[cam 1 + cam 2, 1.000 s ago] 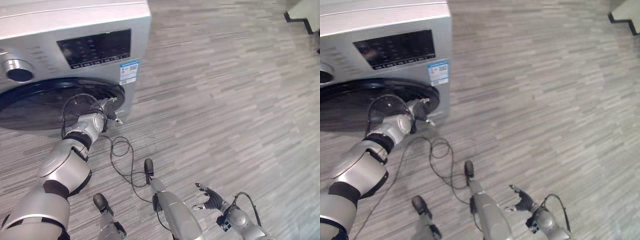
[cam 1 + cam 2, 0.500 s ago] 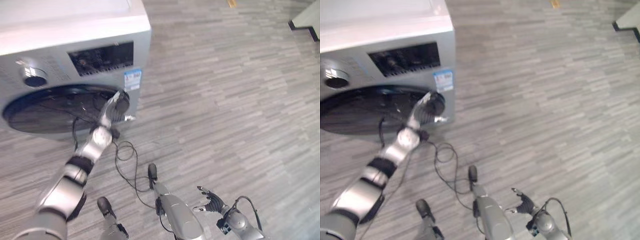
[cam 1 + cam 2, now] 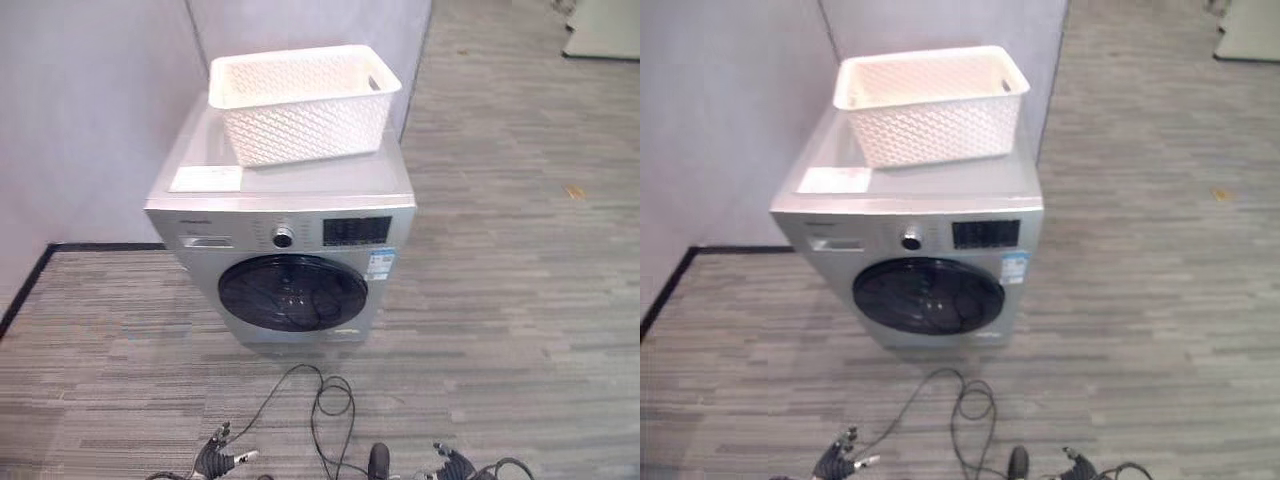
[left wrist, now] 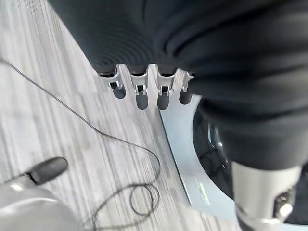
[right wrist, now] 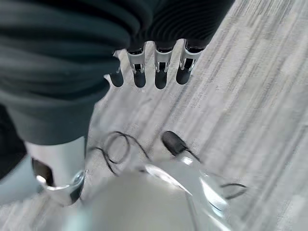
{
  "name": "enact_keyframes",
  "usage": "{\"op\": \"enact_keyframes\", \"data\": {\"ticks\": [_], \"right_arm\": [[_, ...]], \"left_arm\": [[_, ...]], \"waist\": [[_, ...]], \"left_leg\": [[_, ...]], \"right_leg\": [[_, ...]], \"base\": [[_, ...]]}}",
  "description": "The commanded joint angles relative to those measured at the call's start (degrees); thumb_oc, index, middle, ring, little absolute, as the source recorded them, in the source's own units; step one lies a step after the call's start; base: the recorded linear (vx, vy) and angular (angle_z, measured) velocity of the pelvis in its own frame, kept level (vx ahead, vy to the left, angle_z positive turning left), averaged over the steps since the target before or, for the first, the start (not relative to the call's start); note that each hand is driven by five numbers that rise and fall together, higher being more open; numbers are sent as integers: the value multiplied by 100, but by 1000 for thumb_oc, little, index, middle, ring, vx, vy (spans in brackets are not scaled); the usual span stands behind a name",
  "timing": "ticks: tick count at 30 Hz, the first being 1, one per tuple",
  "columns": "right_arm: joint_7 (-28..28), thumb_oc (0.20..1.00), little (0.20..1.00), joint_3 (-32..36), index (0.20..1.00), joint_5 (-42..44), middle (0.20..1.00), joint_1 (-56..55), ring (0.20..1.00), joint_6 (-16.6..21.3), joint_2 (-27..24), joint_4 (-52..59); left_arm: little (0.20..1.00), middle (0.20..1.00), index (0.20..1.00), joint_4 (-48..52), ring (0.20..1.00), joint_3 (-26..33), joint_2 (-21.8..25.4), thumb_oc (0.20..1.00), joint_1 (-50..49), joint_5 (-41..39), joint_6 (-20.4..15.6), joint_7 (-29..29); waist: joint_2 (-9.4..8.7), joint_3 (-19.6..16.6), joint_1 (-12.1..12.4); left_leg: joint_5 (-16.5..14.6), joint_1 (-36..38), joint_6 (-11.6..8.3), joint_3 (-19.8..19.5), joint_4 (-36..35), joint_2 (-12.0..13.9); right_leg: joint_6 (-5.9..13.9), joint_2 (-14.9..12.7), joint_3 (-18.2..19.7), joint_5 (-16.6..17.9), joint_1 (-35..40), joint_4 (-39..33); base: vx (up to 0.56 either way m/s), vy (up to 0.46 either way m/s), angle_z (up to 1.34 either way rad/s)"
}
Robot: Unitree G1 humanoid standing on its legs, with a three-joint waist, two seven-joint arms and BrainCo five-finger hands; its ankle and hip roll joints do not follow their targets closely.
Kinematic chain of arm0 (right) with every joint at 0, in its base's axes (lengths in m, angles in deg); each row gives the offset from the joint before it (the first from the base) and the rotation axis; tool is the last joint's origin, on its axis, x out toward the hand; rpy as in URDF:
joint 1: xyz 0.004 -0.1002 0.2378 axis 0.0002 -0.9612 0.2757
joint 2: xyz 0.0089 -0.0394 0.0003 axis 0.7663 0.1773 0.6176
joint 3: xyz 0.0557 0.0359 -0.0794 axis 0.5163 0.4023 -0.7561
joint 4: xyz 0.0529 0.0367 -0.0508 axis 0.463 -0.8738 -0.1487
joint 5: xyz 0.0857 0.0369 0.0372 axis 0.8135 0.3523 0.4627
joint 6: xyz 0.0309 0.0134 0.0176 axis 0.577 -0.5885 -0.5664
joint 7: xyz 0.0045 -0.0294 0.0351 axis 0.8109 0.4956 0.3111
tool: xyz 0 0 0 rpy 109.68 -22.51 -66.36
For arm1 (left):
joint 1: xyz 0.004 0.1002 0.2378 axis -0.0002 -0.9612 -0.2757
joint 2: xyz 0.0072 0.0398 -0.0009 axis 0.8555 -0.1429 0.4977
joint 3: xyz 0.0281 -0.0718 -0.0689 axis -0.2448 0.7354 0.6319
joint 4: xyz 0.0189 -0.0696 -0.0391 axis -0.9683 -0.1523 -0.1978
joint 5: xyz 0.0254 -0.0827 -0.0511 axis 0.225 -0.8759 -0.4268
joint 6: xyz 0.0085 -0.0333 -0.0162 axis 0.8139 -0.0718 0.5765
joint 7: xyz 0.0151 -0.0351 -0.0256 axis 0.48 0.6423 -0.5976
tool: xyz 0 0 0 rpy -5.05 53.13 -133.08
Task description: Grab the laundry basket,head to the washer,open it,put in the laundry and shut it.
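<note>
Change: we have backed off; our left hand [image 3: 218, 460], lately at the washer door [image 3: 293, 292], hangs relaxed, empty, at frame bottom.
Right hand [image 3: 450, 463]: relaxed, empty.
Laundry basket [image 3: 302, 101]: atop washer [image 3: 290, 190], upper centre.
Meaning: door shut; we judge the task finished.

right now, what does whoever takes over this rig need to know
Left hand: well above the floor in front of the washer, fingers relaxed, holding nothing.
Right hand: on the other side, fingers relaxed, holding nothing.
White laundry basket: sitting on top of the washer, toward the back. From here, no laundry can be seen inside it.
Washer door: looks closed, flush with the front.
Done, judging from the scene: basket brought to the washer, door shut.
Left: confirm the laundry actually went into the drum; the dark door glass does not let me tell.
</note>
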Motion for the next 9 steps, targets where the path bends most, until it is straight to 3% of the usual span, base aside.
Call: {"op": "enact_keyframes", "data": {"ticks": [1,3,9], "right_arm": [[103,1000,1000,75,1000,-12,1000,82,1000,-35,166,-116],[64,1000,1000,79,1000,22,1000,74,1000,-97,282,-156],[2,1000,1000,-83,1000,68,1000,134,1000,-104,325,5]], "left_arm": [[1000,1000,1000,-327,1000,240,29,1000,648,238,13,-154],[1000,1000,1000,-832,1000,598,-175,1000,615,23,128,-131],[1000,1000,1000,-761,1000,622,-147,1000,621,-160,101,-8]], "waist": [[-408,232,-102],[-449,153,5],[-501,100,71]], "left_leg": [[223,-54,-174,-86,61,125],[177,12,-151,-199,61,60],[135,2,-127,-254,61,-4]], "right_leg": [[156,-447,236,-415,405,208],[156,-508,110,-445,580,208],[176,-570,50,-402,592,200]], "base": [[25,26,21],[28,33,21],[-10,25,5]]}}
